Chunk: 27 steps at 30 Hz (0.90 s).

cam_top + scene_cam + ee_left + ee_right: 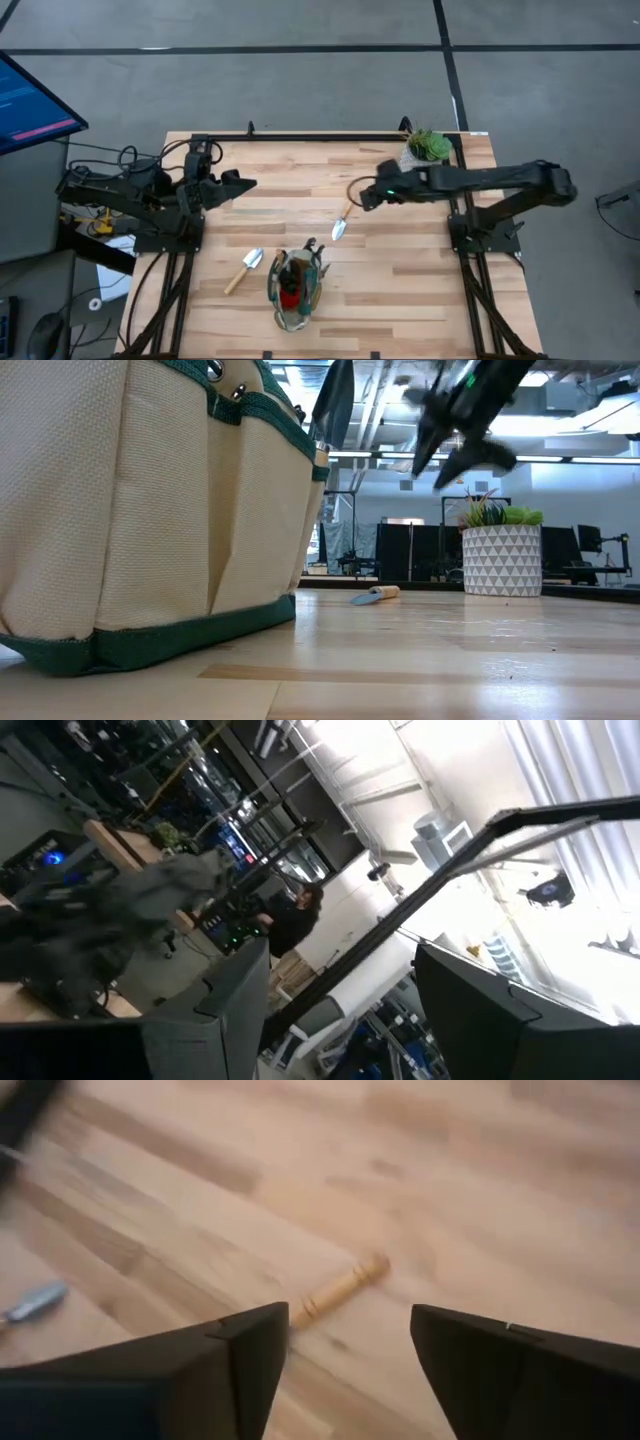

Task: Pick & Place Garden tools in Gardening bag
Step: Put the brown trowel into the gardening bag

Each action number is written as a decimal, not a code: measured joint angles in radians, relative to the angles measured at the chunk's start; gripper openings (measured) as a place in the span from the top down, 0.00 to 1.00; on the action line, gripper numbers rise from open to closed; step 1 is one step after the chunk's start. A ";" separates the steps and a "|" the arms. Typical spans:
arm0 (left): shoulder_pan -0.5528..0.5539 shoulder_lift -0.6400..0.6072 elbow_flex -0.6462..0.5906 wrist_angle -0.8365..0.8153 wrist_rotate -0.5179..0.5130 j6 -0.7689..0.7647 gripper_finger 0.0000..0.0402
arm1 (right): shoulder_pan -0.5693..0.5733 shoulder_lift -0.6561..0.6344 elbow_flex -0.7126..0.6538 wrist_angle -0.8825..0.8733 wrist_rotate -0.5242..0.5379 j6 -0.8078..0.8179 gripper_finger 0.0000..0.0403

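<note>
Overhead, the right gripper [366,197] hangs just above the wooden handle of a trowel [343,220] lying mid-frame, its fingers partly open, probably so they can drop over the handle; the right wrist view shows that handle between the open fingers. The bag [296,285] sits at the lower centre, already stuffed with tools, so it looks like the drop point. A second trowel [243,269] lies just left of the bag, apart from it. The left gripper [240,185] waits at the left-centre, fingers apart and empty. A potted plant [427,148] stands at the upper right.
</note>
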 joint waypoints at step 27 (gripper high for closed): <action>0.000 0.000 0.000 -0.070 0.051 0.000 0.46 | -0.166 0.476 0.129 0.106 -0.386 0.042 0.52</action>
